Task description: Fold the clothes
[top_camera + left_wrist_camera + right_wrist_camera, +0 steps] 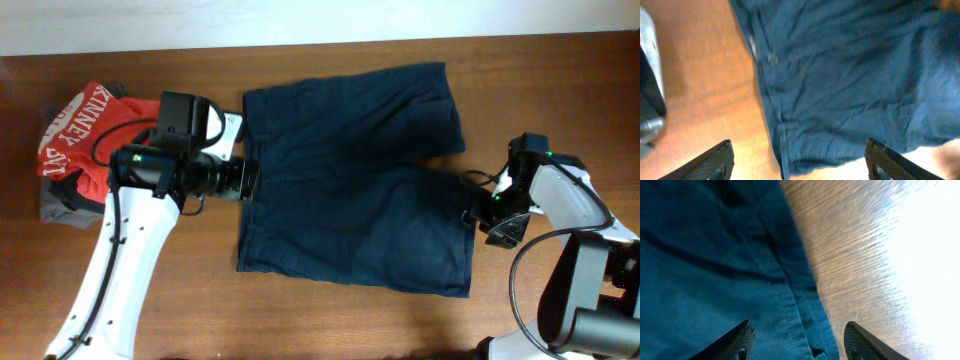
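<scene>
The dark navy shorts (350, 180) lie spread flat in the middle of the table, waistband to the left and two legs to the right. My left gripper (250, 180) is open at the waistband edge; in the left wrist view its fingers (799, 162) straddle the waistband (785, 135). My right gripper (478, 205) is open at the hem of the nearer leg; in the right wrist view its fingers (797, 342) straddle the hem (805, 310). Neither holds cloth.
A red shirt with white lettering (85, 125) lies on grey and dark garments (60, 205) at the left end of the wooden table (320, 320). A white wall edge runs along the back.
</scene>
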Controlling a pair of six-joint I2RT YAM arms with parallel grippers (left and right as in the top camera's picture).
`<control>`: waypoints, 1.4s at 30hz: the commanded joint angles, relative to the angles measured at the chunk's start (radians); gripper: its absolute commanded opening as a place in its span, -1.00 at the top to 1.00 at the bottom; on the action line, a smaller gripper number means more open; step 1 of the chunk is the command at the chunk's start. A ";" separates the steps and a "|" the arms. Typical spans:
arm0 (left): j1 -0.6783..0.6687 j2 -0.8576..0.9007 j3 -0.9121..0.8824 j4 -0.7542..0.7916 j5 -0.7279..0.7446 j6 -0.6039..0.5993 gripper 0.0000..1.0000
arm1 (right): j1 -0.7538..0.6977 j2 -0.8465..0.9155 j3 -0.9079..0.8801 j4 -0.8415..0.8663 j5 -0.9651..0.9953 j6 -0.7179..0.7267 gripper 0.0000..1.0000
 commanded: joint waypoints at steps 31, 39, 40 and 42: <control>0.006 0.066 -0.575 0.349 0.016 -0.090 -0.08 | -0.018 -0.022 -0.094 0.024 -0.075 -0.109 0.04; 0.006 0.066 -0.575 0.351 0.016 -0.090 -0.08 | -0.020 -0.022 -0.071 0.004 -0.172 -0.184 0.31; 0.006 0.066 -0.575 0.351 0.016 -0.090 -0.08 | -0.020 -0.022 -0.071 0.004 -0.162 -0.183 0.31; 0.006 0.066 -0.575 0.353 0.016 -0.090 -0.08 | -0.020 -0.022 -0.073 0.004 -0.116 -0.183 0.28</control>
